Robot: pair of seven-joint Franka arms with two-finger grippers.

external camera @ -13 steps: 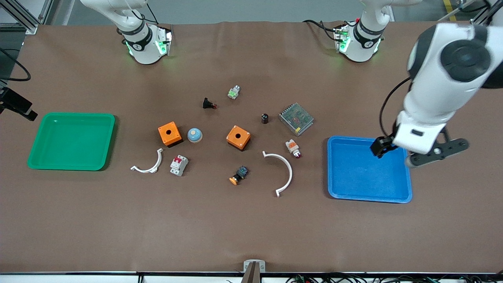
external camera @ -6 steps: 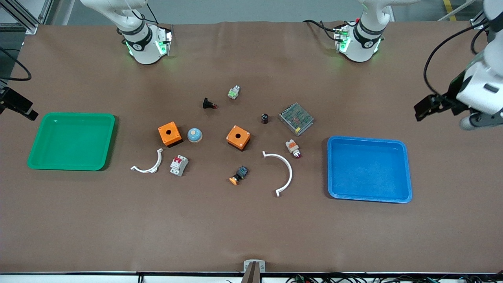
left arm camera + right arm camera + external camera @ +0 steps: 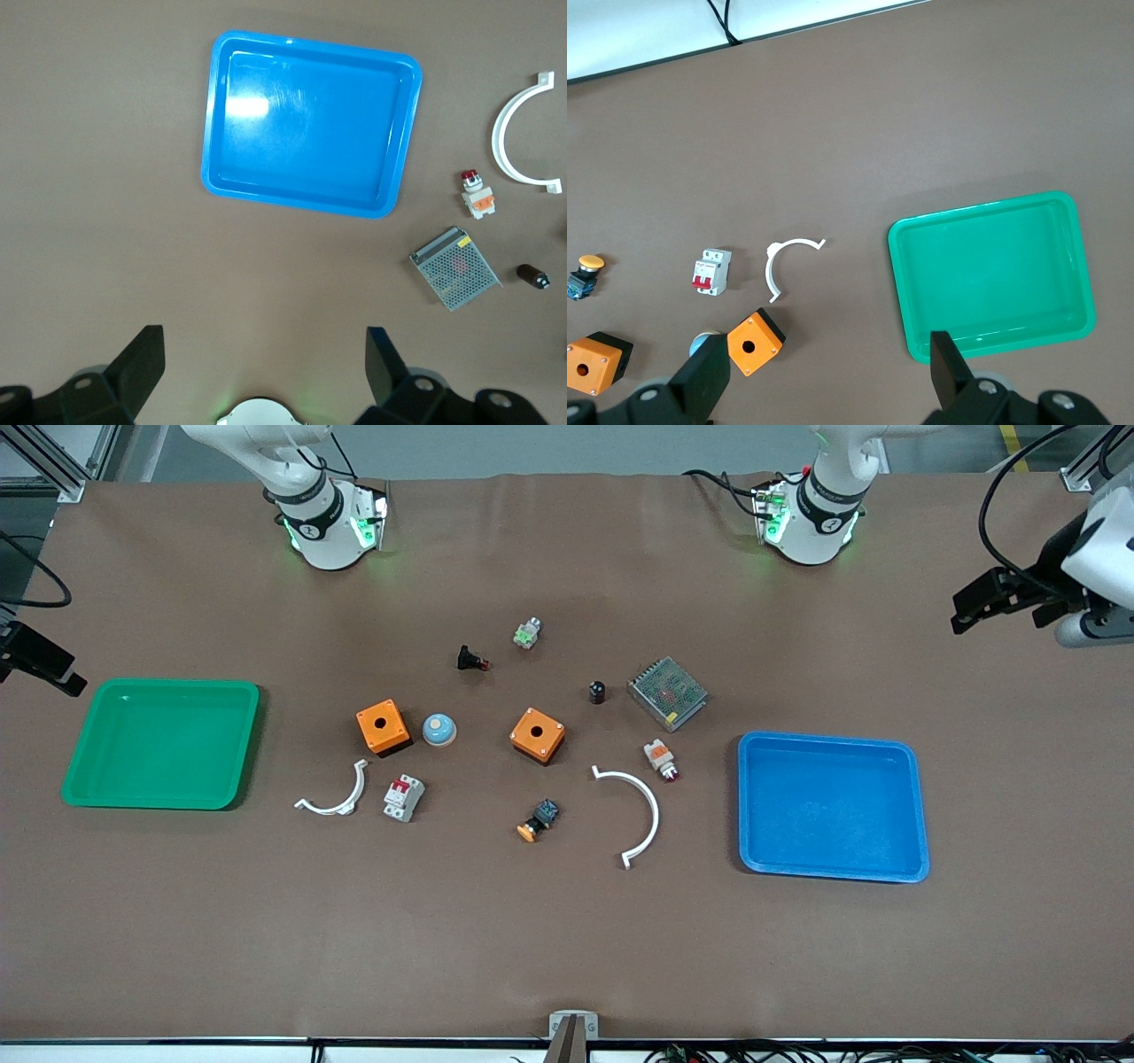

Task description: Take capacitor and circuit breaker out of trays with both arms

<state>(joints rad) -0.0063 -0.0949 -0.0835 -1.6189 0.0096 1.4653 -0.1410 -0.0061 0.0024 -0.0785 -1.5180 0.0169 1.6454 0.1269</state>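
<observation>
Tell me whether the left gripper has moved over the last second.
Yes. The left gripper, open, was over the blue tray a second ago; it has since swung off it toward the left arm's end of the table, and the tray lies empty.

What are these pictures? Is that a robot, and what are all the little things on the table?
Yes, two robot arms bolted to a brown table. The big picture looks down from a high camera facing them. The other two come from cameras on the arms' wrists. Each arm ends in a two-finger claw. The left gripper hangs open over bare table near the blue tray. The right gripper is open above bare table beside the green tray. Neither holds anything. Small electrical parts lie between the trays: the black capacitor, the white breaker with red switches, two orange boxes, and curved white clips.
</observation>
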